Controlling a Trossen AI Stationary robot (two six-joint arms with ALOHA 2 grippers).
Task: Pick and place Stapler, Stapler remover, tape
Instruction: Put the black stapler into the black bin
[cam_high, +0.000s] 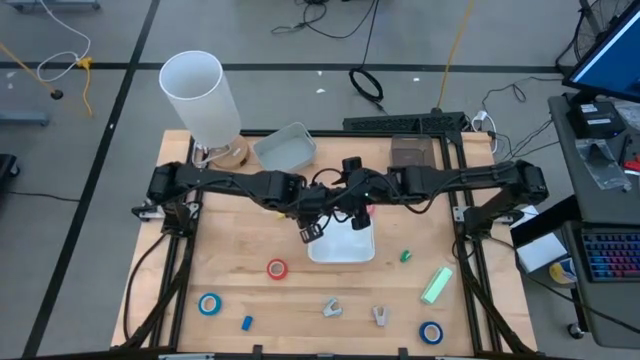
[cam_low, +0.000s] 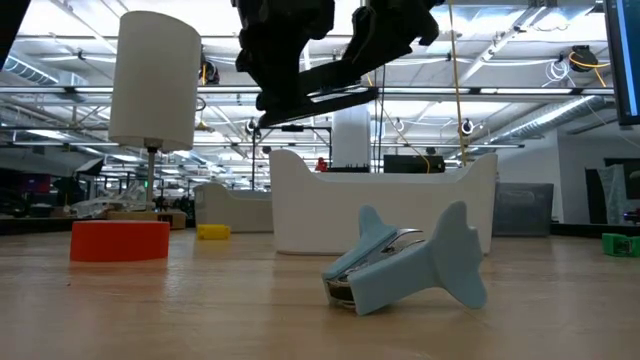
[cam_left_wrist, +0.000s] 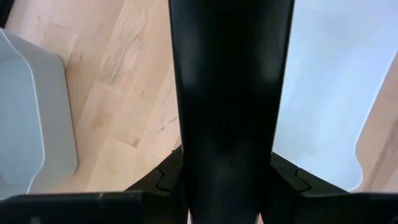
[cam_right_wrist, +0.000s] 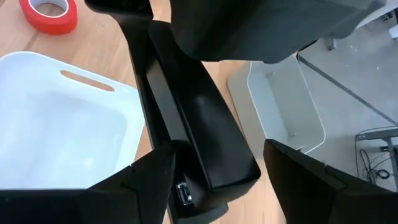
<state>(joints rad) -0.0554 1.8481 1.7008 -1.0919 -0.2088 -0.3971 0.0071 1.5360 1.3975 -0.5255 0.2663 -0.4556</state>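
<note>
A black stapler (cam_low: 315, 92) hangs in the air over the white tray (cam_high: 340, 258) at the table's middle. My left gripper (cam_left_wrist: 227, 180) is shut on it. My right gripper (cam_right_wrist: 217, 186) is open, with one finger on each side of the stapler's free end (cam_right_wrist: 217, 168); I cannot tell whether they touch it. On the table lie a red tape roll (cam_high: 277, 268), two blue tape rolls (cam_high: 209, 304) (cam_high: 431, 332) and two grey-blue stapler removers (cam_high: 332, 308) (cam_high: 380, 316). One remover lies on its side in the low view (cam_low: 410, 265). My left gripper pinches the black stapler's body (cam_left_wrist: 230, 93) between its two fingers, which come from above. It shows in the right wrist view (cam_right_wrist: 267, 25) on the stapler's far end. The stapler is lifted clear above the white tray and lies slightly tilted, close to level.
A grey tray (cam_high: 285, 148), a tall white cylinder (cam_high: 200, 95) and a brown box (cam_high: 410, 152) stand along the far edge. A pale green block (cam_high: 437, 285), a green bit (cam_high: 406, 256) and a blue bit (cam_high: 246, 323) lie on the near half.
</note>
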